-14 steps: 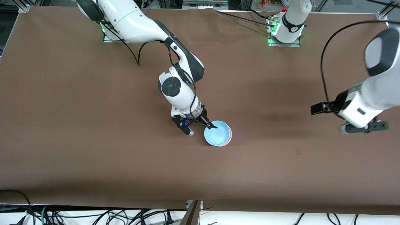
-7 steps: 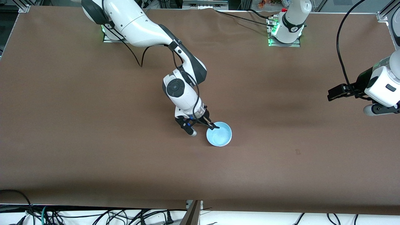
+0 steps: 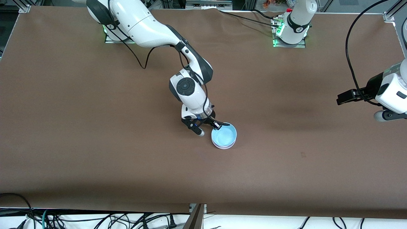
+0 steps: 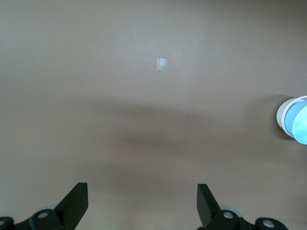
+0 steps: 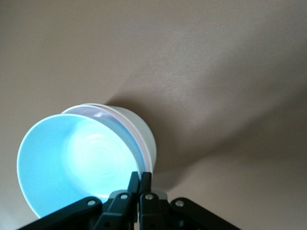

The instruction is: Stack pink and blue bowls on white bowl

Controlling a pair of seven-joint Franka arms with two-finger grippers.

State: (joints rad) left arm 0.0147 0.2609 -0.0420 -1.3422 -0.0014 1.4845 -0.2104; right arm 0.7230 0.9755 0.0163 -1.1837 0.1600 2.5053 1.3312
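Observation:
The sky-blue bowl (image 3: 224, 136) sits nested in the pale pink bowl (image 5: 137, 140), which sits in the white bowl (image 5: 141, 128). The stack stands mid-table. In the front view only a pale edge (image 3: 224, 147) of the lower bowls shows under the blue one. My right gripper (image 3: 218, 126) is shut on the blue bowl's rim (image 5: 140, 178) at the side toward the right arm's end. My left gripper (image 3: 386, 116) hangs open and empty over bare table at the left arm's end (image 4: 142, 206). The stack also shows in the left wrist view (image 4: 293, 120).
The brown table cover (image 3: 95, 143) is bare around the stack. A small scrap of tape (image 4: 161, 63) lies on the cover between the stack and the left gripper. Cables (image 3: 95, 219) hang below the table edge nearest the camera.
My right gripper carried the blue bowl slightly toward the left arm's end, more squarely over the lower bowls. My left arm drew back toward its own end of the table.

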